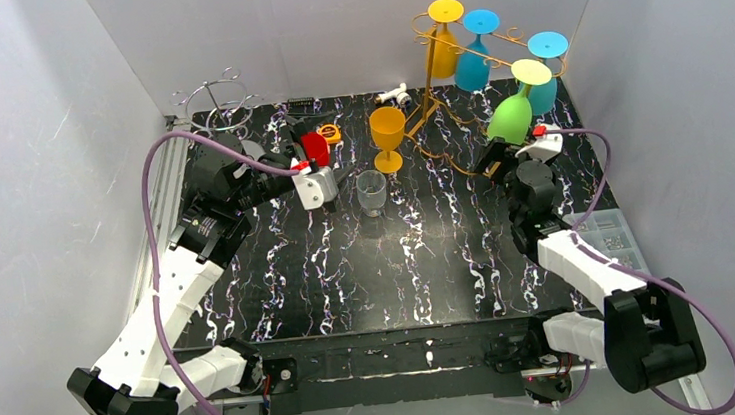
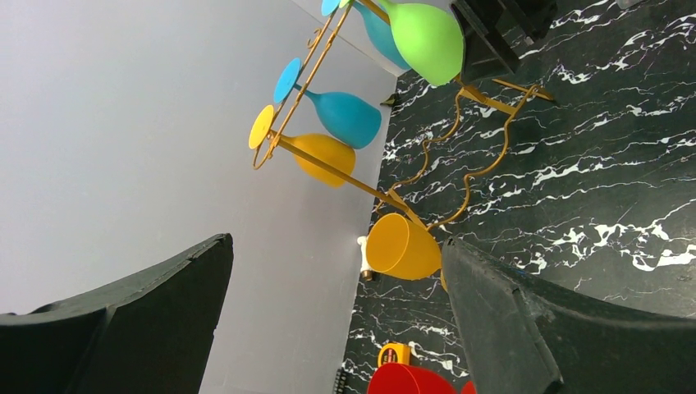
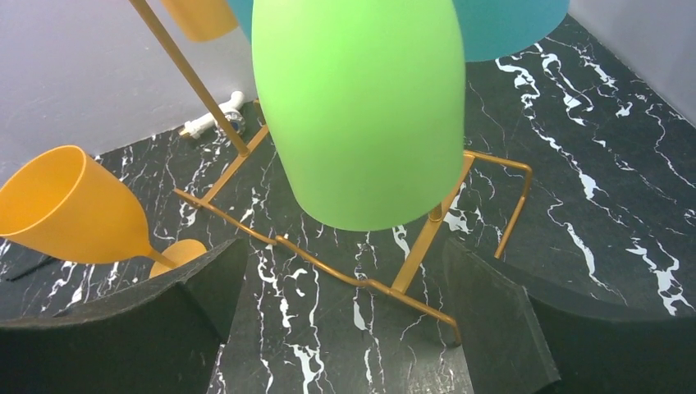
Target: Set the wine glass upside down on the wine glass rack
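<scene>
Only the top view shows the green wine glass (image 1: 510, 120) whole, hanging upside down with its foot caught in the gold rack (image 1: 430, 87) at far right; the right wrist view cuts off its stem and foot. The right arm stretches far, and the right fingers (image 3: 501, 328) sit spread and released just beneath the bowl. The left fingers (image 2: 525, 328) gape empty.

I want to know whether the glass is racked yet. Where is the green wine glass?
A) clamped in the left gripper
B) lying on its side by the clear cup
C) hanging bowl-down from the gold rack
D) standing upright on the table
C: the green wine glass hangs bowl down with its foot up on the gold rack, and the right gripper is open, not clamping it.
</scene>
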Robot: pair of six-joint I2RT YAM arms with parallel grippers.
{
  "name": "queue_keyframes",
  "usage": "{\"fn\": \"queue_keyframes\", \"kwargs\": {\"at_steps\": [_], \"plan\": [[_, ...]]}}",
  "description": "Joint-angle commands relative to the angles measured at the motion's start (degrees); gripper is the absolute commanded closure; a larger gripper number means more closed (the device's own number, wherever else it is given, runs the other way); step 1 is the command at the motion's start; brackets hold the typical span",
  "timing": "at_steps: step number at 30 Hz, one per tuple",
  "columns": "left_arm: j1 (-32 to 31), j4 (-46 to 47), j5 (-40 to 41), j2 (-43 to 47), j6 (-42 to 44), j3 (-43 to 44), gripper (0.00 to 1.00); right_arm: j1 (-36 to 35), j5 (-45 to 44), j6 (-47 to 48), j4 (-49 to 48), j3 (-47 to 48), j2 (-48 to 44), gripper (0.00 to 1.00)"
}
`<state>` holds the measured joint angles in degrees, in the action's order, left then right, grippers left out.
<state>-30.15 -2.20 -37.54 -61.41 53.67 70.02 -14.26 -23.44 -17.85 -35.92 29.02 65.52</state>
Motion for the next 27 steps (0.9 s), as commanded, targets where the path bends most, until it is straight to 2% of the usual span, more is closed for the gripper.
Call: {"fn": "queue_keyframes", "kwargs": {"at_steps": [1,4,8,12,17,19,22,27], "plan": [[0.4,-0.1,1.5,0.5,-3.7,0.7,0.02,0.3,1.3,0.4,3.3,1.9,-5.3,0.02],[1.0,-0.6,3.4,-0.6,-8.6,0.6,0.02,0.2,5.1,-0.9,8.1,2.3,-8.7,0.02],[1.5,-0.3,9.8,-3.8,-19.8,0.9,0.02,-1.2,9.0,-3.9,14.2,1.7,-13.5,0.02],[1.6,-0.9,17.6,-10.5,-31.7,4.7,0.02,-5.9,11.0,-6.5,18.1,0.6,-16.2,0.02],[2.2,-7.9,23.4,-23.4,-40.1,19.1,0.02,-19.4,3.9,-6.9,19.6,1.3,-13.3,0.02],[2.5,-10.1,24.6,-28.9,-42.9,25.2,0.03,-21.3,3.2,-7.3,19.3,2.2,-11.9,0.03],[2.8,-16.9,24.4,-37.6,-47.8,35.9,0.11,-22.8,3.2,-7.6,19.3,2.4,-11.4,0.08],[2.8,-25.0,22.3,-49.8,-53.1,48.8,0.23,-23.2,2.0,-7.3,23.1,0.5,-16.9,0.1]]}}
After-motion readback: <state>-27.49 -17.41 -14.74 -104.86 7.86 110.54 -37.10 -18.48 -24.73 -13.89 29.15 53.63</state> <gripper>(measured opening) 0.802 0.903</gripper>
